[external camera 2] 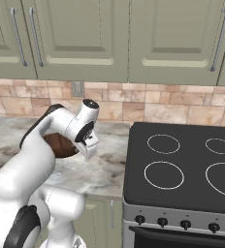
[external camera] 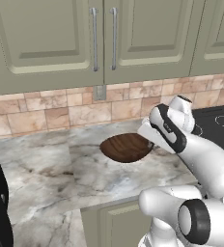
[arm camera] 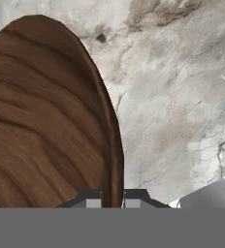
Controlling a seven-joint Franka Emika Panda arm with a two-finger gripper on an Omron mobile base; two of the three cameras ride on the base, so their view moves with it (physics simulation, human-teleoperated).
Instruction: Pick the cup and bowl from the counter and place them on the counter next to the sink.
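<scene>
The wide, shallow, dark brown wood-grain bowl [external camera: 126,147] hung tilted just above the grey-white marbled tabletop [external camera: 46,164], left of the black stove top [external camera 2: 182,164]. The tool [arm camera: 110,199] was pinched narrowly on the bowl's rim, one fingertip [arm camera: 91,199] on each side of the wall. The bowl looked stiff, light and smooth; gripped at one edge, it would probably swing or slip.

A home kitchen, it seems: olive-green cabinets [external camera: 99,38], tiled backsplash [external camera 2: 172,109], marbled counter [external camera: 46,164] and a black stove [external camera 2: 182,169].
</scene>
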